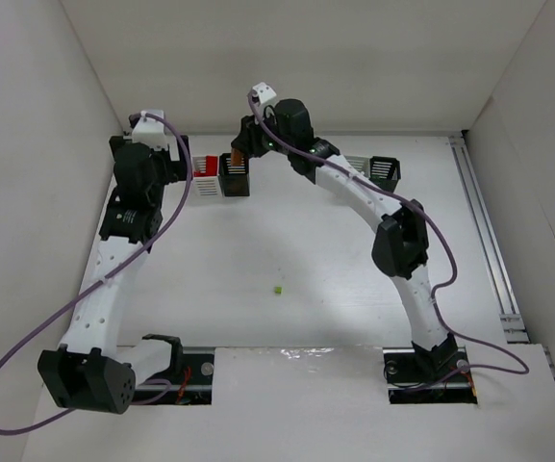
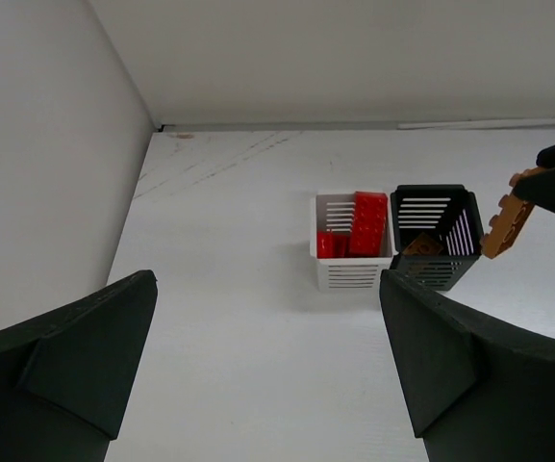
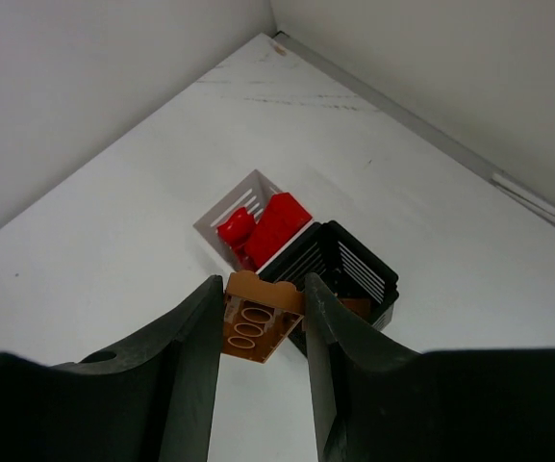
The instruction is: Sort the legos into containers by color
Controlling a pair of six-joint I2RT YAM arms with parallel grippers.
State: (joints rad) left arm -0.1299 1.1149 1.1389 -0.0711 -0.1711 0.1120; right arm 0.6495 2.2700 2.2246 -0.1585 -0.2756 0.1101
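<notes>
My right gripper [image 3: 263, 308] is shut on an orange lego [image 3: 255, 324] and holds it above the near edge of a black bin [image 3: 354, 274], which has another orange piece inside. Beside it a white bin [image 3: 221, 214] holds red legos [image 3: 275, 226]. In the top view the right gripper [image 1: 242, 146] hovers over this black bin [image 1: 235, 183], with the white bin [image 1: 205, 185] to its left. My left gripper [image 1: 183, 162] is open and empty, just left of the white bin [image 2: 352, 271]. The held orange lego [image 2: 506, 226] shows at the right of the left wrist view. One tiny yellow-green lego [image 1: 278, 289] lies mid-table.
A second white bin [image 1: 359, 166] and black bin [image 1: 385, 170] stand at the back right, behind the right arm. White walls close in the left, back and right sides. A metal rail [image 1: 489, 241] runs along the table's right edge.
</notes>
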